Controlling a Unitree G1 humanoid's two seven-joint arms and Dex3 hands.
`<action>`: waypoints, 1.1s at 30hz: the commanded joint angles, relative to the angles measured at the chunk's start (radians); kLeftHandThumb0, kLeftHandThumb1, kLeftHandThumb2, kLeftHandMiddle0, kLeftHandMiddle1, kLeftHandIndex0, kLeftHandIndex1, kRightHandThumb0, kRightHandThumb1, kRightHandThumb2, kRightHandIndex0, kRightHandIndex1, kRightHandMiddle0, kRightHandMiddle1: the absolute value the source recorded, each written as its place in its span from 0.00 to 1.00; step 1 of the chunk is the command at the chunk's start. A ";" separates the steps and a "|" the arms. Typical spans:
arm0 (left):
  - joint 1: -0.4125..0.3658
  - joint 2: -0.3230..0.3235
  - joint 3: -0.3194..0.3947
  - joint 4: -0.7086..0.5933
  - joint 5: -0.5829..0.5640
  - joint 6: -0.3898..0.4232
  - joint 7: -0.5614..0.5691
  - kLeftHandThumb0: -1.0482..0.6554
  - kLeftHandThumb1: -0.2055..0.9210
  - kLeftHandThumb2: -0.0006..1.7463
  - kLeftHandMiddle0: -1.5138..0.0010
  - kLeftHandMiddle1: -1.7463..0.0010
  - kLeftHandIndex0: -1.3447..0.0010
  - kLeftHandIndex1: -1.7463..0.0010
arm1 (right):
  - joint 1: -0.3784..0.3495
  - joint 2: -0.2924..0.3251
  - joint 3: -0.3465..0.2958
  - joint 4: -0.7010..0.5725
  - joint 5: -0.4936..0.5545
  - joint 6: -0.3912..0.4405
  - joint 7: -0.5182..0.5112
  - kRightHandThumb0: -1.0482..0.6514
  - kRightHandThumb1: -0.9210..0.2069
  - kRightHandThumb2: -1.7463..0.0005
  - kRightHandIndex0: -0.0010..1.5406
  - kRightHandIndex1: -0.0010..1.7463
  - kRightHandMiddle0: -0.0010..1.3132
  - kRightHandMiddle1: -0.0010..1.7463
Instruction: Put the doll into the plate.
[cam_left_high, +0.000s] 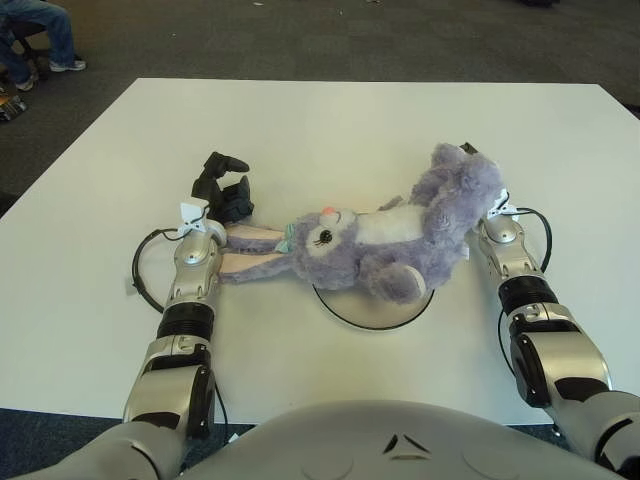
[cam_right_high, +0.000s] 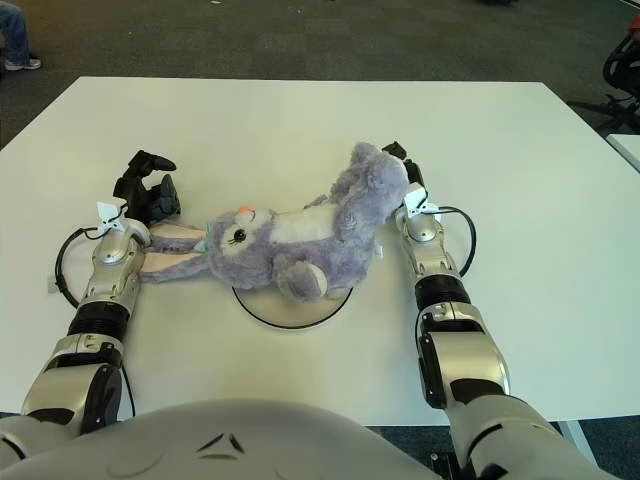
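A purple plush rabbit doll (cam_left_high: 385, 240) lies on its back across the white table, its middle and one leg over a white plate with a dark rim (cam_left_high: 370, 322). Its head and long pink-lined ears (cam_left_high: 250, 250) point left, past the plate. My left hand (cam_left_high: 225, 190) shows just behind the ear tips, with its fingers closed and holding nothing. My right hand (cam_left_high: 470, 152) is at the doll's raised legs and is mostly hidden behind them. One black fingertip shows over the top, and the hand appears closed on the doll.
The white table (cam_left_high: 330, 130) stretches far behind the doll. Its front edge is close to my body. Cables loop beside both wrists. A seated person's legs (cam_left_high: 40, 35) show on the floor at far left, and a chair (cam_right_high: 625, 60) at far right.
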 joint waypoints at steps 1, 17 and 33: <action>0.073 -0.026 -0.009 0.062 0.009 0.036 0.010 0.37 0.64 0.61 0.20 0.00 0.66 0.00 | 0.060 0.006 0.016 0.045 -0.015 0.059 0.025 0.61 0.38 0.40 0.38 0.91 0.24 0.95; 0.086 -0.039 -0.009 0.032 -0.007 0.036 0.003 0.37 0.63 0.62 0.19 0.00 0.66 0.00 | 0.061 0.007 0.016 0.041 -0.015 0.064 0.023 0.61 0.38 0.40 0.38 0.91 0.24 0.95; 0.101 -0.039 -0.015 -0.014 -0.007 0.071 -0.004 0.37 0.66 0.60 0.19 0.00 0.67 0.00 | 0.060 0.005 0.019 0.040 -0.019 0.061 0.019 0.61 0.38 0.40 0.38 0.91 0.23 0.96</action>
